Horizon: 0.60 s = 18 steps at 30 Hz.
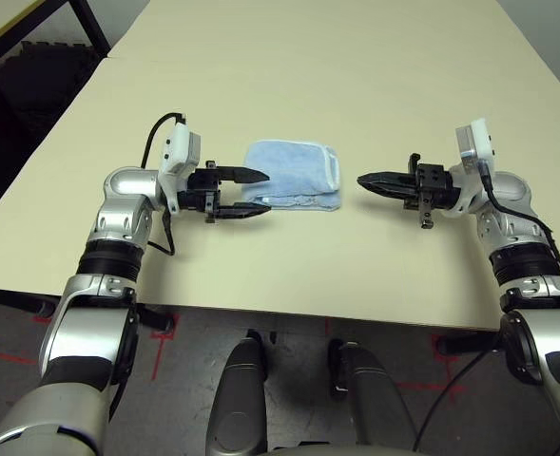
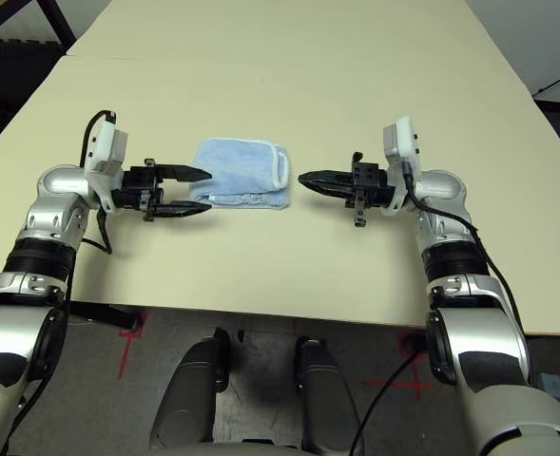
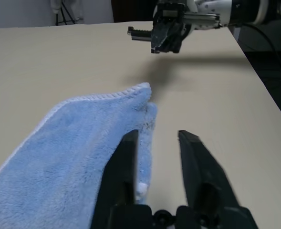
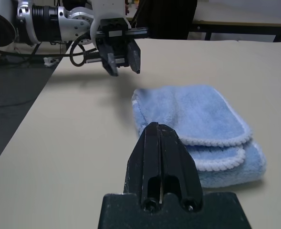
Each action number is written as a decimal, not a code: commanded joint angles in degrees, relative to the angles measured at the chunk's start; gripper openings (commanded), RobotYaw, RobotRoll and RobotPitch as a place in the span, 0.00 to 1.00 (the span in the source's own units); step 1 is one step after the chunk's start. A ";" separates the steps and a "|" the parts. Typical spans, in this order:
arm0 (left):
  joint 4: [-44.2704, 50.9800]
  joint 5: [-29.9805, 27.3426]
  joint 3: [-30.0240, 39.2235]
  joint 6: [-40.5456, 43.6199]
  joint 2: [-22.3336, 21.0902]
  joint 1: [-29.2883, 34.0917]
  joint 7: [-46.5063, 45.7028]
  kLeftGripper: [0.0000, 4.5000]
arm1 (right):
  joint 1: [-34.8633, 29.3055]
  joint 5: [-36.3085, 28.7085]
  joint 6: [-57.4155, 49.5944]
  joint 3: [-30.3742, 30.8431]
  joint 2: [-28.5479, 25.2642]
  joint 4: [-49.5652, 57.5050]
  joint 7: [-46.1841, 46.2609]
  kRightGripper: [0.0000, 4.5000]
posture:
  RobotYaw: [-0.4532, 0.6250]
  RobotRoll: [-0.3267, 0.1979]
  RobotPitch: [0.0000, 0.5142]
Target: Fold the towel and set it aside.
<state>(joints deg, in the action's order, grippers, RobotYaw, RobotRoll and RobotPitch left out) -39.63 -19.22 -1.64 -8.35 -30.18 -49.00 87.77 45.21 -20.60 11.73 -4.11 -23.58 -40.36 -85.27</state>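
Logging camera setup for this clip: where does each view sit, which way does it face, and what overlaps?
Left eye and right eye: on the head, looking forward and down at the table over both silver forearms; folded towel between the left gripper and right gripper.
Left wrist: along its own parted fingers across the towel toward the right gripper.
Right wrist: along its own shut fingers toward the left gripper.
Shared: the towel.
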 commanded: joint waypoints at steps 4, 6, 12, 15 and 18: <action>-4.95 0.69 1.83 1.21 0.76 -5.05 -2.39 0.00 | 3.90 0.00 -2.07 0.17 1.96 -1.73 2.68 0.00 | 0.46 0.62 0.36; -7.79 1.23 2.26 0.99 1.58 -6.92 -3.98 0.00 | 5.46 0.60 -2.15 0.50 3.75 -3.23 4.49 0.00 | 0.46 0.62 0.35; -18.94 5.05 2.29 -4.52 5.14 -10.24 -8.26 0.00 | 8.78 5.49 1.54 2.03 8.65 -13.48 11.76 0.00 | 0.47 0.62 0.34; -22.32 7.22 1.69 -6.02 5.61 -10.69 -8.71 0.00 | 9.93 7.95 2.58 2.69 9.33 -17.46 14.08 0.00 | 0.47 0.62 0.35; -24.78 9.34 1.11 -7.26 5.80 -10.51 -9.21 0.00 | 10.68 10.86 3.42 3.97 10.05 -20.79 16.46 0.00 | 0.46 0.62 0.35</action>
<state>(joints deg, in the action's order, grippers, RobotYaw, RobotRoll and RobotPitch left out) -62.89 -11.72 0.40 -14.55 -24.90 -59.01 78.63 55.93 -11.29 14.36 -0.92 -13.95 -59.29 -69.76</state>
